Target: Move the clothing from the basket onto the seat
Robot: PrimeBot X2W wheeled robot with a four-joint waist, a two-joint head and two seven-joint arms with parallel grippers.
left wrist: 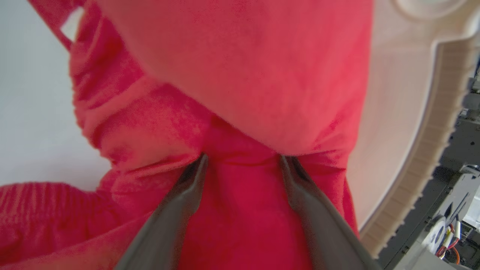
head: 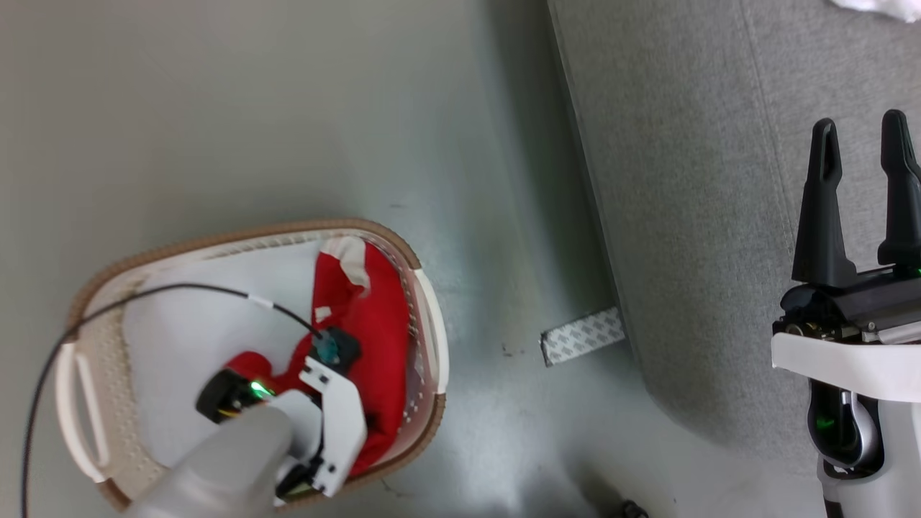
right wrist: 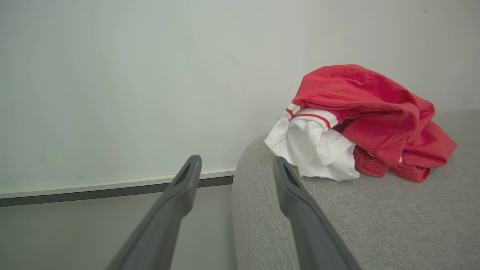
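The basket (head: 403,248) holds the red garment (left wrist: 240,75). The left gripper (left wrist: 243,159) is the nearer: fingers spread, not clenched, tips pressed into the fabric, a fold between them. Right: the striped-trim garment (right wrist: 360,120) lies on the seat (head: 683,180); right gripper (head: 860,122) fingers spread, empty.

Right gripper (head: 860,124): 2 long black tapered fingers (head: 820,216), white casing (head: 842,363) behind, green light (head: 826,421) below. Left forearm (head: 216,467) pale grey; white wrist bracket (head: 338,417); thin black cable (head: 194,286) behind.
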